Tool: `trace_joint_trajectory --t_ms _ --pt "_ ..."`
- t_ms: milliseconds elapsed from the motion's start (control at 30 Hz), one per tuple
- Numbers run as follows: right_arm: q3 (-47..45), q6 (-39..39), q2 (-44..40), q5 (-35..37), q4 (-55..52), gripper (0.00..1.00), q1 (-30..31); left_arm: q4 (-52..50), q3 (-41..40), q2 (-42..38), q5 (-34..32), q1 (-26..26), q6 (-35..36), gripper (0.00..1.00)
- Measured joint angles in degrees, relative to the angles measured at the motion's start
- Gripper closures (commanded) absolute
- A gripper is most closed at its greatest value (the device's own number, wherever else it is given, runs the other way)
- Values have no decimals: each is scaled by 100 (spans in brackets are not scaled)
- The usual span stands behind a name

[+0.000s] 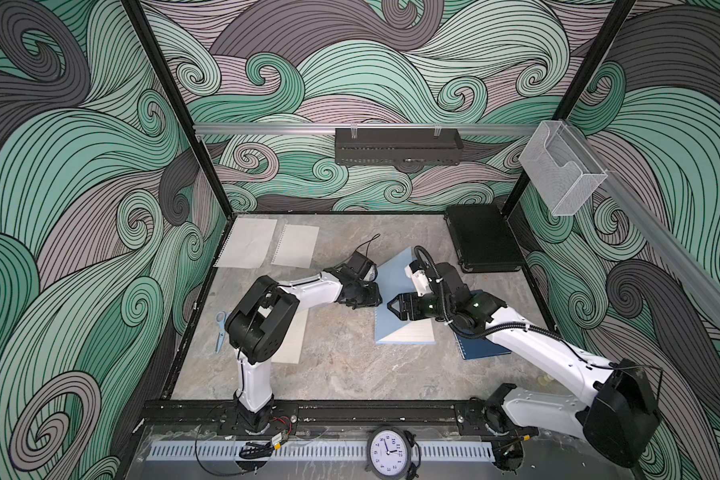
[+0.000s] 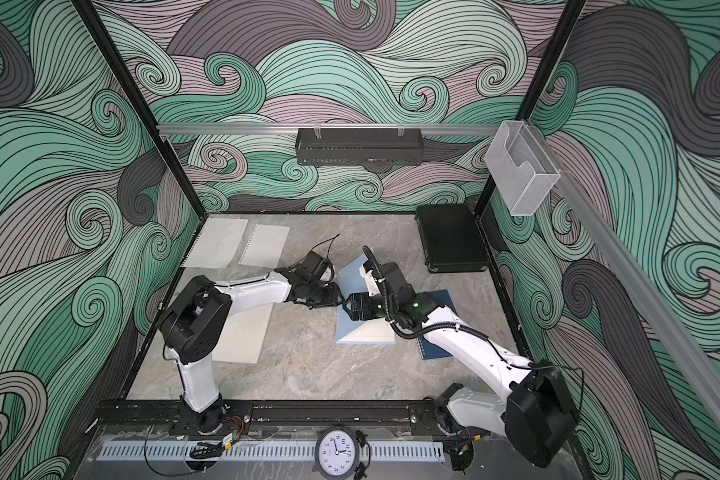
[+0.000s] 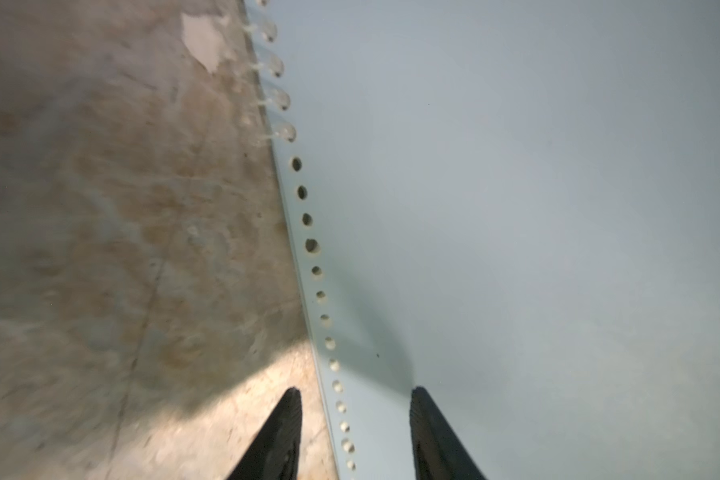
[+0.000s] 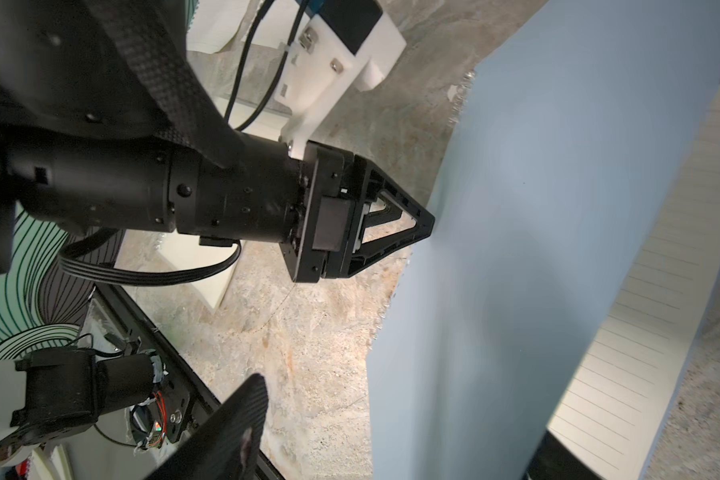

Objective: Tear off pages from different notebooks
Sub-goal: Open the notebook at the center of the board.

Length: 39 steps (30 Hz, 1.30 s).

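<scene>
Surface (image 1: 350, 374): grey marble, carries everything.
Light blue notebook (image 1: 393, 274): mid-surface, its cover raised off a lined sheet, between the two pincers.
Cream notebook (image 2: 244, 336): flat, partly under the left arm.
Dark navy notebook (image 1: 485, 349): partly under the right arm.
Loose pages: larger page (image 1: 248, 243) and smaller page (image 1: 295, 246), side by side in the far left corner.
Left pincer (image 3: 354, 390): fingers apart, straddling the cover's punched edge.
Right pincer (image 1: 391, 306): fingers wide apart, with the cover between them.

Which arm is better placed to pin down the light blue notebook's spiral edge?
Left. The left gripper is at the light blue notebook's punched edge, its open jaws straddling it. The right gripper, also open, sits further in over that notebook, near its lined page.
</scene>
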Motion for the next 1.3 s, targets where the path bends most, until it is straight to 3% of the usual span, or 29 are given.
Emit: trace_joint_trajectory --t_ms 300,533,967,1300 --pt "619 -107 621 -13 293 15 656 -540 -79 -1102 -192 369 219 55" --pt "1174 -310 1180 -20 278 4 1176 -885 -579 -1539 -345 702 286 55" --pt "1167 -568 804 197 -7 0 1064 -960 -1305 -1923 -433 1429 354 55" --pt "909 -535 791 249 -2 0 868 -833 -1311 -1921 -223 1456 435 55"
